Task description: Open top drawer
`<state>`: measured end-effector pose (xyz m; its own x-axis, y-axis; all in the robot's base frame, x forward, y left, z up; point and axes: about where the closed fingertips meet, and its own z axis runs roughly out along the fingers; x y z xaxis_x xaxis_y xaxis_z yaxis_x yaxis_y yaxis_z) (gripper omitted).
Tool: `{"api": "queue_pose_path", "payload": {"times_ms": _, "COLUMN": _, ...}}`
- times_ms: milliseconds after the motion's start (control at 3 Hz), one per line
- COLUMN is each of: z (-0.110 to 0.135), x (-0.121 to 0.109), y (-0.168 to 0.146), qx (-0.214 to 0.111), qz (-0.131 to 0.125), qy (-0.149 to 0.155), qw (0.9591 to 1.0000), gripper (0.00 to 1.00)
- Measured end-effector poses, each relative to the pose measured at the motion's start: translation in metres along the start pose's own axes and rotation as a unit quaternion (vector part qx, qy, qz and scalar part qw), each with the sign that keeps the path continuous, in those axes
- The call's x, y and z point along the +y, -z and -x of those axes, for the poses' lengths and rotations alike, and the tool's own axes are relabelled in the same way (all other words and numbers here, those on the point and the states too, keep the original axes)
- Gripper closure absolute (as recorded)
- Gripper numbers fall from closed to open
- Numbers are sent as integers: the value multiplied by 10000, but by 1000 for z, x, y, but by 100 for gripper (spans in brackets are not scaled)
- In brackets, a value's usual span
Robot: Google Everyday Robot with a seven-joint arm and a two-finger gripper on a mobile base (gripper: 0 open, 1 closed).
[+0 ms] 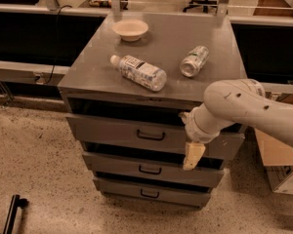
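The top drawer is the tallest grey front of the three, with a small black bar handle at its centre. It stands slightly out, with a dark gap under the cabinet top. My gripper is at the right part of this drawer front, to the right of the handle and not on it. It is open, with one cream finger hanging down over the drawer's lower edge and the other near its top edge. My white arm comes in from the right.
On the cabinet top lie a clear plastic bottle, a can on its side and a small bowl. Two shorter drawers sit below. A cardboard box stands at the right, and a black stand on the floor at the left.
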<state>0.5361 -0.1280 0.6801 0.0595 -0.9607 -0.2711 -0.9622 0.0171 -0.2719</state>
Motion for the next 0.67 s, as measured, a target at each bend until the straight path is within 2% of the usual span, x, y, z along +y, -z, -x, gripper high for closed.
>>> {"api": "queue_pose_path", "payload": {"times_ms": 333, "z": -8, "x": -8, "y": -12, "qx": 117, "qz": 81, "qy": -74, "qw": 9999, "gripper": 8}}
{"api": "queue_pose_path", "payload": {"times_ms": 667, "z": -18, "x": 1, "y": -16, "qx": 228, "qz": 224, "qy": -122, "qw": 9994, "gripper": 24}}
